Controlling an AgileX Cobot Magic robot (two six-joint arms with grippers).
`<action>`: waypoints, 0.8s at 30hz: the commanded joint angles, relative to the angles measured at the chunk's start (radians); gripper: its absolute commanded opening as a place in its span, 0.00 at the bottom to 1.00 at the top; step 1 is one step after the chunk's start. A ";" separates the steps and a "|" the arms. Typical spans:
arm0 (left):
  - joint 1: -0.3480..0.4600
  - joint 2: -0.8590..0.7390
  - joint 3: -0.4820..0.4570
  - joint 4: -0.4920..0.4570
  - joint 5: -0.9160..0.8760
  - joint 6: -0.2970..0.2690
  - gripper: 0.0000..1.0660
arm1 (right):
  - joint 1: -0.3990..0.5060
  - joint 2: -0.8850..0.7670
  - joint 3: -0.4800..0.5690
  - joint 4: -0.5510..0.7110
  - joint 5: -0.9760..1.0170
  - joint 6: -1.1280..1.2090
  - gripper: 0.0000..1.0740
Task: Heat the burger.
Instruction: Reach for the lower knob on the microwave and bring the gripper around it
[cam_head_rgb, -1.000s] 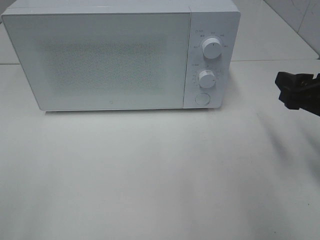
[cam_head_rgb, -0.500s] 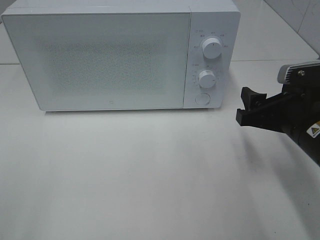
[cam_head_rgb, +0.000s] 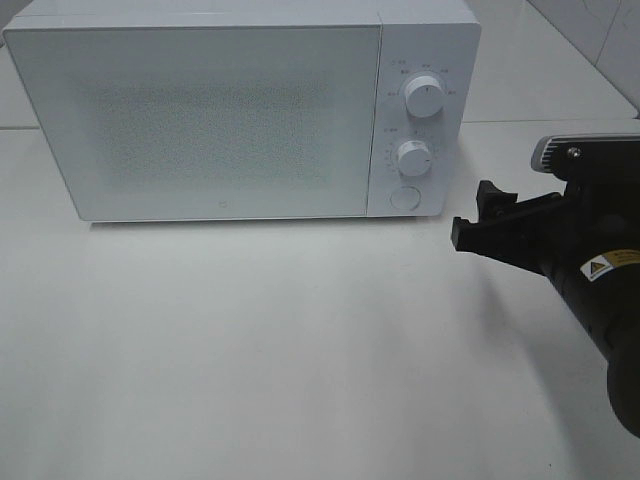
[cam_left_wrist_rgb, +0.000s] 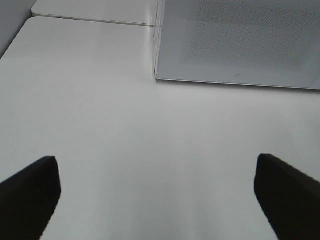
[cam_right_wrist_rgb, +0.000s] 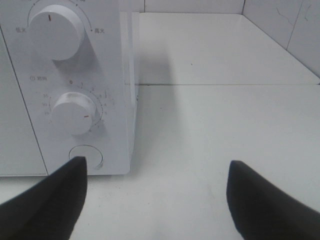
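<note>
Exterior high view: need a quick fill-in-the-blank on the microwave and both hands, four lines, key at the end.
1. The microwave door is ____.
2. Its panel carries ____ knobs above a round button.
3. In the exterior high view, the right hand hangs to the ____ of the microwave.
4. The left hand and the right hand both stand ____, holding nothing.

Missing words: closed; two; right; open.

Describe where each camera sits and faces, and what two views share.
Exterior high: above, looking down at the microwave and table; right hand shows.
Left wrist: high over the table, facing the microwave door; open left hand shows.
Right wrist: facing the dials and button; right hand shows.
Shared: exterior and right wrist both show the dials.
</note>
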 joint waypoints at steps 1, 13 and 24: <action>0.004 -0.025 0.004 -0.005 -0.003 -0.002 0.92 | 0.004 -0.005 -0.037 0.010 -0.072 -0.031 0.68; 0.004 -0.025 0.004 -0.004 -0.003 -0.002 0.92 | 0.003 0.115 -0.089 -0.026 -0.112 -0.031 0.68; 0.004 -0.025 0.004 -0.004 -0.003 -0.002 0.92 | -0.001 0.224 -0.210 -0.052 -0.113 -0.030 0.68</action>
